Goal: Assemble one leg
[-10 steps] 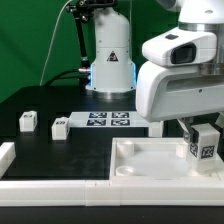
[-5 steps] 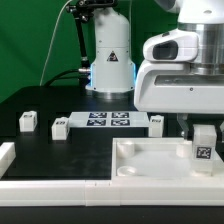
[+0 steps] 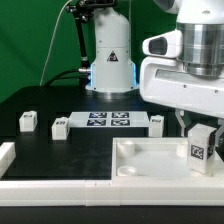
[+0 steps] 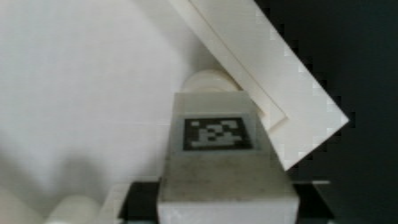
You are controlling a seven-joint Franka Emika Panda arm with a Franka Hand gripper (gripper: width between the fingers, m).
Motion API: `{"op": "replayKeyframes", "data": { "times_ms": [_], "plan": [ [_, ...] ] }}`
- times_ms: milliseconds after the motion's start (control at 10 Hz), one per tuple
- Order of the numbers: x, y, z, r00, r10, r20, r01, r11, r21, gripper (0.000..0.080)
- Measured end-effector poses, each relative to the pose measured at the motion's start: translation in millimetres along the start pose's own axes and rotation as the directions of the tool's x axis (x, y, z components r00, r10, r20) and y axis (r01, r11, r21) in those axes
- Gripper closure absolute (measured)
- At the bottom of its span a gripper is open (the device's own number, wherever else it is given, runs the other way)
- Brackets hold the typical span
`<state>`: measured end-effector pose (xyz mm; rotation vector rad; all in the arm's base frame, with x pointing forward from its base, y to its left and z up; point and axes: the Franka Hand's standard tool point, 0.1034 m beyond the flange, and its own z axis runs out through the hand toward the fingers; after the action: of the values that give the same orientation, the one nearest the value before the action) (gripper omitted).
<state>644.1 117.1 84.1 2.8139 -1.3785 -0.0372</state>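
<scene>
My gripper (image 3: pixel 203 133) is shut on the leg (image 3: pixel 202 148), a small white oblong block with a black-and-white tag facing the camera. I hold it upright, slightly tilted, over the large white panel (image 3: pixel 150 160), close to the panel's corner at the exterior view's right. In the wrist view the leg (image 4: pixel 217 135) fills the middle, gripped between the dark fingers (image 4: pixel 144 196), with the white panel behind it. Its tip lies near the panel's raised rim (image 4: pixel 267 70). I cannot tell whether the leg touches the panel.
Three more small white legs lie on the black table: one (image 3: pixel 28 121) and another (image 3: pixel 60 127) at the exterior view's left, a third (image 3: pixel 156 123) by the marker board (image 3: pixel 107 120). The robot base (image 3: pixel 110 60) stands behind. A white rail (image 3: pixel 50 182) runs along the front.
The gripper and the held leg have stayed over the same spot, at the same height, but the wrist has turned a little. The other parts have not moved.
</scene>
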Motion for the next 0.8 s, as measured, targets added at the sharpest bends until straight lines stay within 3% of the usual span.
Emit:
{"op": "replayKeyframes", "data": {
  "times_ms": [300,500,600,800],
  "plan": [
    [-0.6,0.1,0.0,0.99,0.141,-0.006,-0.141,0.99,-0.004,0.0508],
    [-1.2,-0.1,0.3,0.997,0.079,-0.005,-0.079,0.997,-0.004,0.0255],
    [-3.5,-1.5,0.0,0.997,0.075,-0.004,-0.075,0.997,-0.003,0.0183],
    [-5.1,-2.5,0.6,0.992,-0.124,-0.004,0.124,0.992,-0.003,0.0156]
  ]
}}
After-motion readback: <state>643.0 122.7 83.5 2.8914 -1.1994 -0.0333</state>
